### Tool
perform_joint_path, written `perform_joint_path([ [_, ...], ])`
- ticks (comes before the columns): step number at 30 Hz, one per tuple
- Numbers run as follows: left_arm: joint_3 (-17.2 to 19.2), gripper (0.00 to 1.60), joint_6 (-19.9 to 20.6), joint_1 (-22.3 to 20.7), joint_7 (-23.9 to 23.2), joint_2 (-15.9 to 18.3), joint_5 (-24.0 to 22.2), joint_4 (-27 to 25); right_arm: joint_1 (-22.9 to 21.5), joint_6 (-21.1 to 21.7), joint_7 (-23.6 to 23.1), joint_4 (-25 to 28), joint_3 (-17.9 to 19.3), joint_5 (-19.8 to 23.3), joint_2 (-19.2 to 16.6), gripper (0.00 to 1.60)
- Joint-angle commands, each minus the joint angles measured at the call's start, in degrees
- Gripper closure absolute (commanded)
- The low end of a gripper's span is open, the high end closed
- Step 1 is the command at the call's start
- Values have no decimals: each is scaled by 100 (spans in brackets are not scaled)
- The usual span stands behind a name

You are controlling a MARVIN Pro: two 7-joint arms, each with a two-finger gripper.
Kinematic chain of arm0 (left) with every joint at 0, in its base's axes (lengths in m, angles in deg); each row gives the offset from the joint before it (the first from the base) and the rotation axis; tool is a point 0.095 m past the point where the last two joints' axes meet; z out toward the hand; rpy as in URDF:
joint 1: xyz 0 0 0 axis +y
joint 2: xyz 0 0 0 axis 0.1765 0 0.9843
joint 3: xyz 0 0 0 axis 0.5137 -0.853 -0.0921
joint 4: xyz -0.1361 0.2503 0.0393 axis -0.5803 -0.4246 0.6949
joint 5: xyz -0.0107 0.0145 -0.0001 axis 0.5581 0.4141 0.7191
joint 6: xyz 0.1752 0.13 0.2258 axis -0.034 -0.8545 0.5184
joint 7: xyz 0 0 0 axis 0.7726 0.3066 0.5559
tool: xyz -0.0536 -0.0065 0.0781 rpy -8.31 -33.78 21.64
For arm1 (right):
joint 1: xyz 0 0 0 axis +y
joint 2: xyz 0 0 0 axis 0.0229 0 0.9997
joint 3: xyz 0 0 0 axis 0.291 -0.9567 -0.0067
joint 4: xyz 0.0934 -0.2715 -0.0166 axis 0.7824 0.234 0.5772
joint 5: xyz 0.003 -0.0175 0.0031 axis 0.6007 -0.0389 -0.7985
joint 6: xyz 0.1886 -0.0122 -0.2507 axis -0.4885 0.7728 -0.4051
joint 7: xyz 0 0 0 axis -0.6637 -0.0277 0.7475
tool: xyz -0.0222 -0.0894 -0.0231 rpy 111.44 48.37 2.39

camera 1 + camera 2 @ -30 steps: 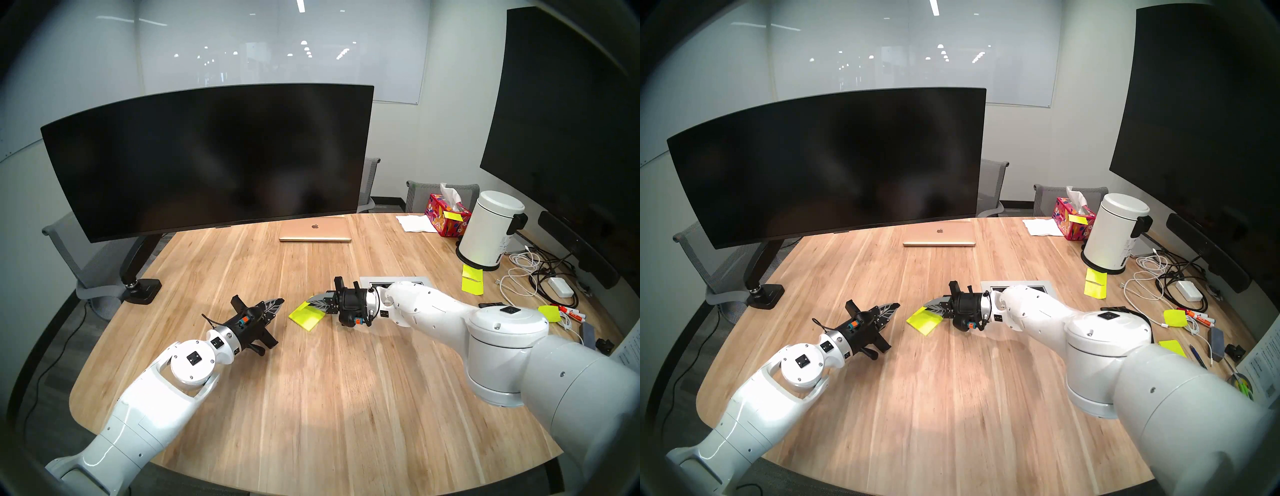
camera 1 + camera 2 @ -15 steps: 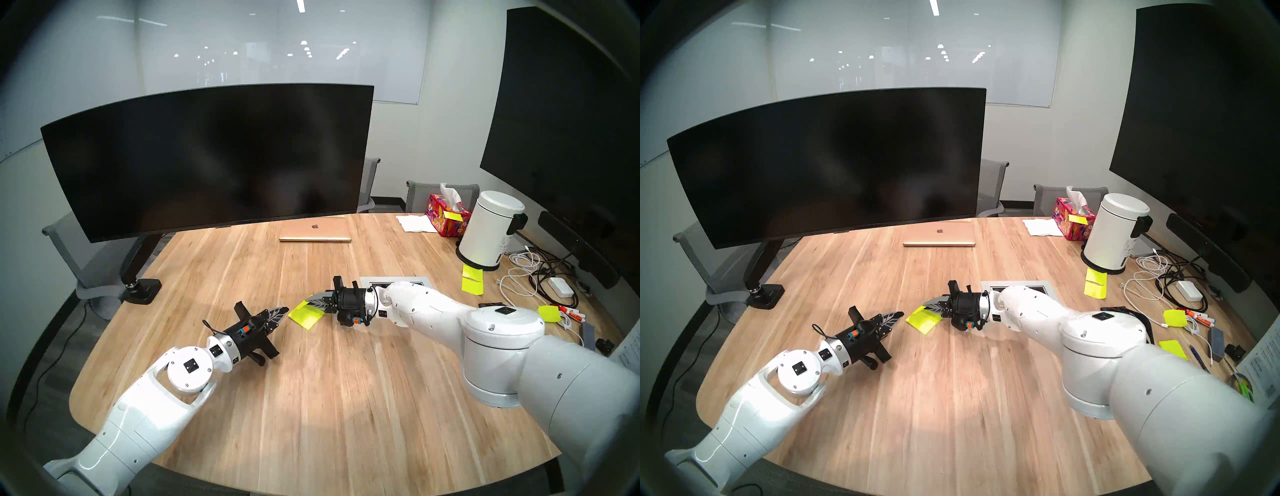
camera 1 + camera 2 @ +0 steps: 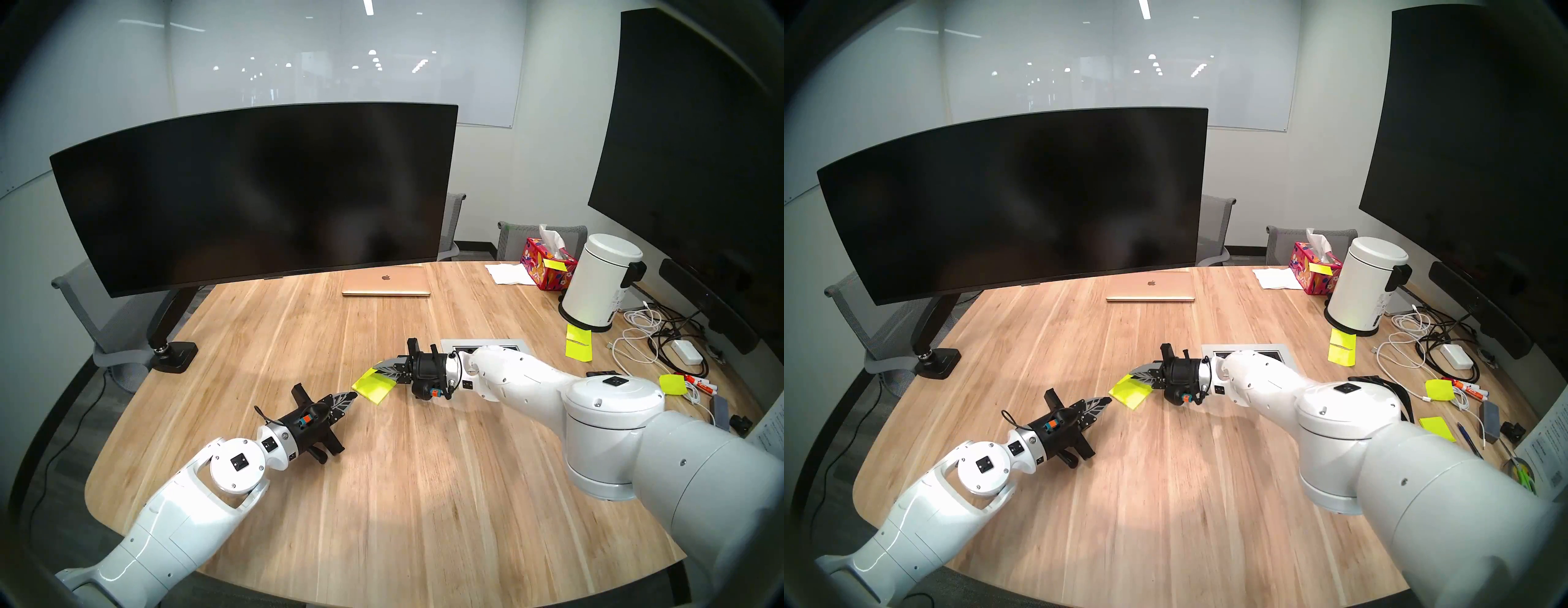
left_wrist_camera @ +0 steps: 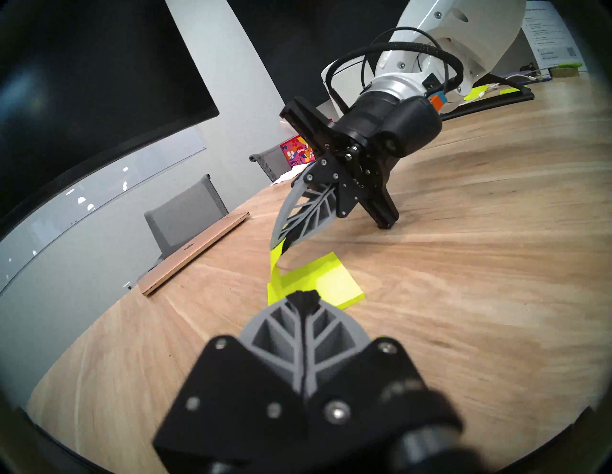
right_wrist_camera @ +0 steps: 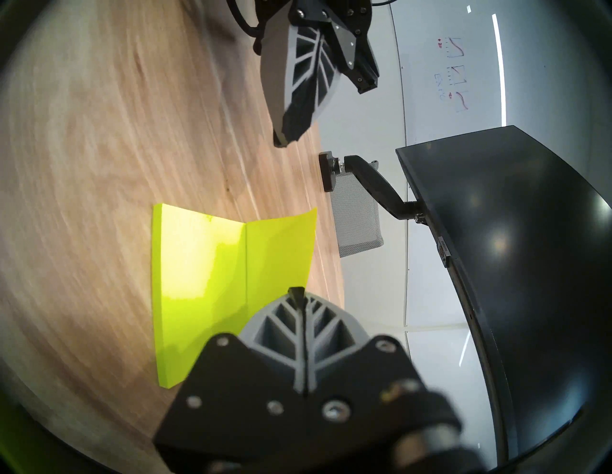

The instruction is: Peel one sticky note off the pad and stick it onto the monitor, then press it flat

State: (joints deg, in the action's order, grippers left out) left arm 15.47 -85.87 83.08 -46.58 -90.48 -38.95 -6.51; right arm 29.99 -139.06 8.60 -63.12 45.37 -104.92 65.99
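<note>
The monitor (image 3: pixel 254 199) stands bare at the table's (image 3: pixel 382 488) far left. The left gripper (image 3: pixel 353 397), clamped shut and empty, noses at the pad's (image 3: pixel 375 388) near corner. The right gripper (image 3: pixel 376 366) pinches the sticky note's (image 4: pixel 274 268) lifted edge. I'd pin the pad down, then peel slowly.

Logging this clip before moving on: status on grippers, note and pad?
Right gripper shut on neon yellow-green sticky note, one edge lifted. Left gripper shut, at corner of neon yellow-green pad. Curved black monitor bare, path open.
</note>
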Motion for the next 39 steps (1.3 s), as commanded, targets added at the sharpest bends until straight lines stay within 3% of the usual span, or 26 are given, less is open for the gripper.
perform_joint_path([
  [1,-22,160,-9,-190,66,-145,37,106,25,7,1,11,-46,87,33,160],
  [39,-58,160,443,-621,-393,-182,308,67,132,7,330,63,-336,363,-4,160],
])
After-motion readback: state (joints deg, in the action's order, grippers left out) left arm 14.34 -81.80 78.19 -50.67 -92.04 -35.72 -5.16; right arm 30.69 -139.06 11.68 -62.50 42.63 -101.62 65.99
